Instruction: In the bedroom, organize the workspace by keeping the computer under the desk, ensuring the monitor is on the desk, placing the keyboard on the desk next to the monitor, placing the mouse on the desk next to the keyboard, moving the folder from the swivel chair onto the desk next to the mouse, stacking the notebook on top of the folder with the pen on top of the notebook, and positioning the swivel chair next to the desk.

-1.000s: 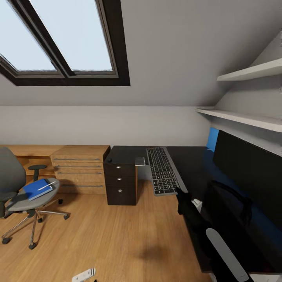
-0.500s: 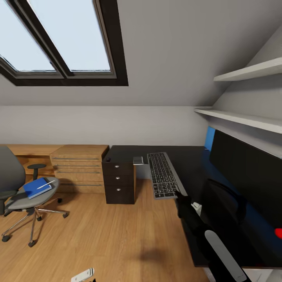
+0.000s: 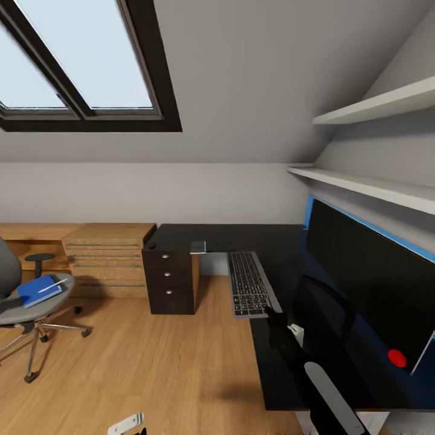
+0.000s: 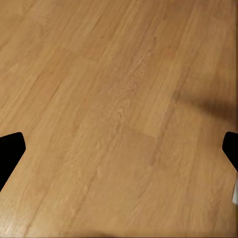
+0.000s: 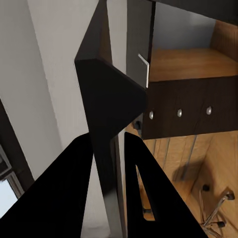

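Keyboard [image 3: 248,284] clamped at its near corner by right tool [image 3: 269,312], overhanging counter [image 3: 272,241] edge, monitor [image 3: 368,284] at 3 o'clock; left tool [image 4: 119,148] wide.

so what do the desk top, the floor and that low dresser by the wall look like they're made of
Desk: the top looks like glossy black laminate or lacquer, smooth and faintly reflective, though it could be glass. Floor: light wood planks or wood-look laminate, with visible grain and board seams. Dresser: pale matte wood with horizontal grain across its drawer fronts.
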Robot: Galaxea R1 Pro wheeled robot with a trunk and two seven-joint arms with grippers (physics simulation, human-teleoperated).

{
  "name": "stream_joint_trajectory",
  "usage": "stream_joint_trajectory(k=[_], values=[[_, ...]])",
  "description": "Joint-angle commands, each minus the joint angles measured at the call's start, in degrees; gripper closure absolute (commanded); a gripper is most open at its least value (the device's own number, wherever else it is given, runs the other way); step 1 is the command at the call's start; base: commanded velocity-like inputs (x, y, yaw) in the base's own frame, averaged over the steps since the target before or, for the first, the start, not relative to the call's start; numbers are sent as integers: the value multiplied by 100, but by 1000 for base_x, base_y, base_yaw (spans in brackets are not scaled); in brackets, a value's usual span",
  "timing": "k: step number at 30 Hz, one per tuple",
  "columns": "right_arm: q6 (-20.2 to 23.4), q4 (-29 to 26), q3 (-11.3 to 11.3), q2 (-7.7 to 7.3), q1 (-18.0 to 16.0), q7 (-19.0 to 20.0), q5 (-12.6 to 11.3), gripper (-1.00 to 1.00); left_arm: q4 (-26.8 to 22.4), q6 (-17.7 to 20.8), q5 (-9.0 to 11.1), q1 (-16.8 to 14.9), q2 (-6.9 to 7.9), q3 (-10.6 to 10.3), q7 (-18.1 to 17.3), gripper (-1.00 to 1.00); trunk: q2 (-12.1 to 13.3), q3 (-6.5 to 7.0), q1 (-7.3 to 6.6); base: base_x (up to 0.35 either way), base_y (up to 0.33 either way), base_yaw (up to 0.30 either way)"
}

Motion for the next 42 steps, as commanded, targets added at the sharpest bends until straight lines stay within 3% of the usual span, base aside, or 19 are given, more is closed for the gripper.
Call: stream_joint_trajectory(k=[1, 8, 13, 17, 27, 42], values=[[-44, 9, 12, 30, -7, -2, -35, 100, -12, 6, 43, -2, 10, -34, 53, -100, -6, -15, 1, 0, -47, -159], [-64, 31, 27, 124, -8, 22, -34, 100, -12, -10, 47, -2, 29, -22, 72, -100, -6, -26, 1, 0, -6, -40], [-30, 36, 9, 102, -8, 1, -37, 100, -12, -10, 47, -2, 30, -18, 75, -100, -6, -26, 1, 57, -125, -1], [4, 232, -14, 81, -23, -45, -40, 100, -21, -19, 47, -2, 39, 120, 65, -100, -6, -26, 1, 129, -214, 0], [0, 272, -10, 90, -26, -40, -50, 100, -21, -12, 47, -2, 40, 137, 63, -100, -6, -26, 1, 100, -280, 0], [5, 355, -9, 87, -32, -35, -39, 100, -53, -19, 50, -2, 59, 137, 47, -100, -6, -26, 1, 2, -11, 0]])
